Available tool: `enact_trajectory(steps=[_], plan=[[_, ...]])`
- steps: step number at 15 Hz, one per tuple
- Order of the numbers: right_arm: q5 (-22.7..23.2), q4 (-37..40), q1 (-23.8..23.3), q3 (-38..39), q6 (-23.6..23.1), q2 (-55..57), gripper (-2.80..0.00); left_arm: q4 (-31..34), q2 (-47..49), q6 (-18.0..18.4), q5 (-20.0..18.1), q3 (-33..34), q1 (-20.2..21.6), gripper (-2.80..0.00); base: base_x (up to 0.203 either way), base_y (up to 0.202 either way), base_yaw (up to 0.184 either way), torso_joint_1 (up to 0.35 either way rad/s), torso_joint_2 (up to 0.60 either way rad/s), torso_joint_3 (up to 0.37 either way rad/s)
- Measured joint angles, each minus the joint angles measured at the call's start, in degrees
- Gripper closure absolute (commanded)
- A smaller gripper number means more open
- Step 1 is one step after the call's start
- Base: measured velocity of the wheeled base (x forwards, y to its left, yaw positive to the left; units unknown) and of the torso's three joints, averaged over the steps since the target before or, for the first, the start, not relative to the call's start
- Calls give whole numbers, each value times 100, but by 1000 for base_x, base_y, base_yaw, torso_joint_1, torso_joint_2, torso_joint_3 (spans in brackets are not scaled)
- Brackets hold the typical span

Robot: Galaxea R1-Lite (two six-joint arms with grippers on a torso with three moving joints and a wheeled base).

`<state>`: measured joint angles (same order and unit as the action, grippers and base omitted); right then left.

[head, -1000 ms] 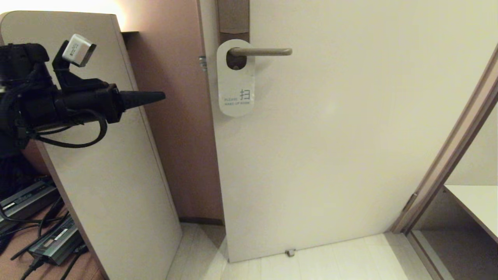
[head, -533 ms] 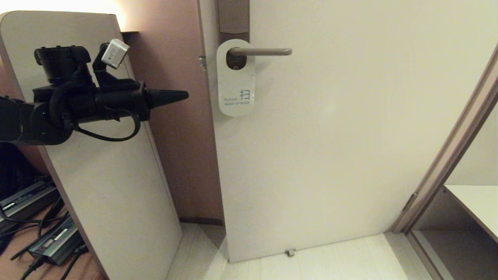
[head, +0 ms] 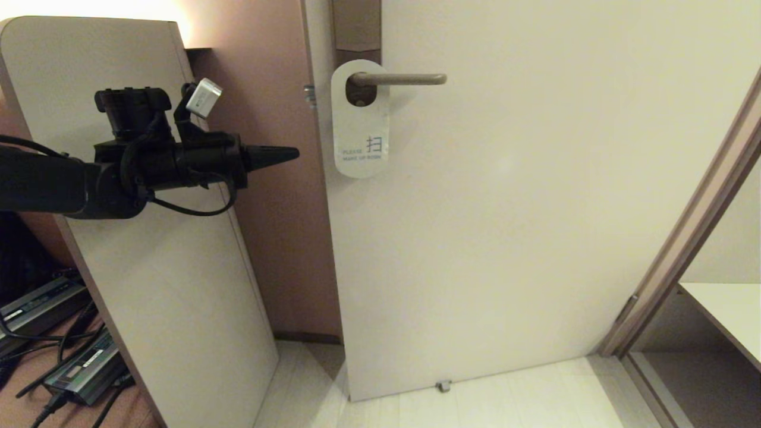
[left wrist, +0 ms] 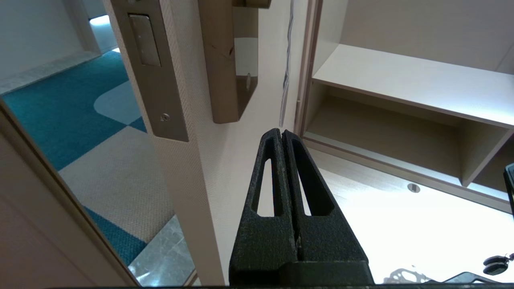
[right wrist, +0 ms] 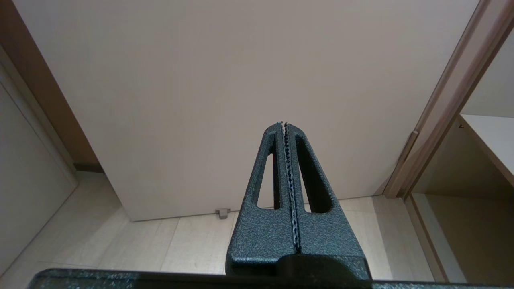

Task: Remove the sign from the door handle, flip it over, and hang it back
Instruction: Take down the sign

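Two grippers, both pressed together and empty. Left gripper (head: 291, 154) sits at 9 o'clock of the sign (head: 360, 122), level with its lower half, tips aimed at the door edge and short of contact; likely lined up to catch the card's free bottom edge. Sign hangs on the door handle (head: 398, 78) by its oval hole, white "MAKE UP ROOM" face out, flat against the door (head: 535, 208). Right gripper (right wrist: 284, 125) is parked low, facing the door, out of the head view
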<state>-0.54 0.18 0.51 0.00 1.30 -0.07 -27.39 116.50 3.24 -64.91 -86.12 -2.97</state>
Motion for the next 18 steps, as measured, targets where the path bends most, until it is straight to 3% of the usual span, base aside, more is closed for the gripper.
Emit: enact_trajectory(steps=[10,11,18], plan=[[2,0,1,0,2,2,0,-2,-19,11,-2,24,-151,0,0,0,0,0,0,0],[2,0,1,0,2,2,0,-5,-39,14,-5,33,-166,-280,0,0,0,0,0,0],[2,0,0,0,2,2,0,0,-242,210,-2,236,-251,-280,0,0,0,0,0,0]])
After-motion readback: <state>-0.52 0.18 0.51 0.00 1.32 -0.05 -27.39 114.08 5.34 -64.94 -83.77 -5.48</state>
